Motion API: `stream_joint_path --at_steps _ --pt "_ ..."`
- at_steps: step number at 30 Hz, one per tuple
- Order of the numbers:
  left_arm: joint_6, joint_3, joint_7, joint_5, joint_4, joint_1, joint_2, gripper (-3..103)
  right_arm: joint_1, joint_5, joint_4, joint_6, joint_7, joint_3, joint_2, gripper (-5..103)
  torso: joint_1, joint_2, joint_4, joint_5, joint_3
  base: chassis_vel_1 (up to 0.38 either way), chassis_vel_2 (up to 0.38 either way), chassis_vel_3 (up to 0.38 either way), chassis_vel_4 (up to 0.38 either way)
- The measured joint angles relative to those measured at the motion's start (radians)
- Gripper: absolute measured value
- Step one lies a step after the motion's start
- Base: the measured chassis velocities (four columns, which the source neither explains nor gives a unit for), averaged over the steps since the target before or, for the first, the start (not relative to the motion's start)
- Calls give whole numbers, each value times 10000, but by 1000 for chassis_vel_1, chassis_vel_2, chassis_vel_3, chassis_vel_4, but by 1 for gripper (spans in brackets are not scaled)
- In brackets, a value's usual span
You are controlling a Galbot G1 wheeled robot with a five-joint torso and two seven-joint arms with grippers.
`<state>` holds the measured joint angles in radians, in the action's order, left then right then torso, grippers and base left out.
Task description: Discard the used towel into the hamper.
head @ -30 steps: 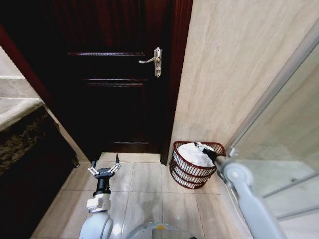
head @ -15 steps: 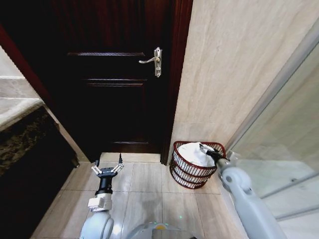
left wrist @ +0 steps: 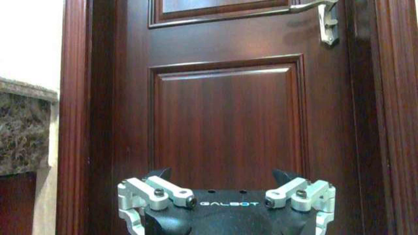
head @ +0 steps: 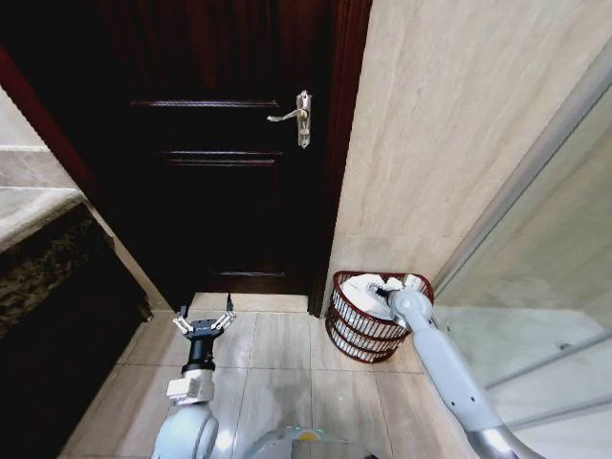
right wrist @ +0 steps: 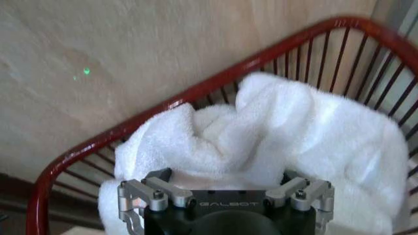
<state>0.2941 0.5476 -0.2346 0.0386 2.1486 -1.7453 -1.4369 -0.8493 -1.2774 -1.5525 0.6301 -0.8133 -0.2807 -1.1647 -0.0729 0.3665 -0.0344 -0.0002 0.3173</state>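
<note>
White towel [right wrist: 274, 132] heaped inside the hamper [head: 375, 317], filling it to the rim, on the floor [head: 277, 354] in the corner between door frame and wall. Deposit apparently done; open right gripper still moving down to the towel. Right gripper [head: 382, 290] poised over the hamper's mouth just above the cloth, arm stretched forward and down, jaws spread, holding nothing. Left gripper [head: 203, 325] parked low facing the door [left wrist: 228, 127], jaws spread, empty.

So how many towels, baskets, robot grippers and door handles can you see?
Towels: 1, the white towel in the basket.
Baskets: 1, the red hamper.
Grippers: 2, the left gripper and the right gripper.
Door handles: 1, the door handle.
Total: 5.
</note>
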Motion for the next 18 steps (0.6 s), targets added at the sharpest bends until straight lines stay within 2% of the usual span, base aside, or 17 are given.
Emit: stream_joint_path --at_steps 3,11,18 --pt "-42 -48 -1 -16 11 37 -6 100 8 -440 111 46 -259 -62 -94 100 0 0 0 1 -1 0 0 0 0" --pt "-85 -138 19 -52 -64 157 1 100 -114 -970 455 140 -359 -330 -358 100 0 0 1 0 -2 0 0 0 0" --pt "-103 -81 44 -43 -84 161 37 100 -95 -1004 703 194 -381 -409 -584 100 0 0 1 0 -2 0 0 0 0"
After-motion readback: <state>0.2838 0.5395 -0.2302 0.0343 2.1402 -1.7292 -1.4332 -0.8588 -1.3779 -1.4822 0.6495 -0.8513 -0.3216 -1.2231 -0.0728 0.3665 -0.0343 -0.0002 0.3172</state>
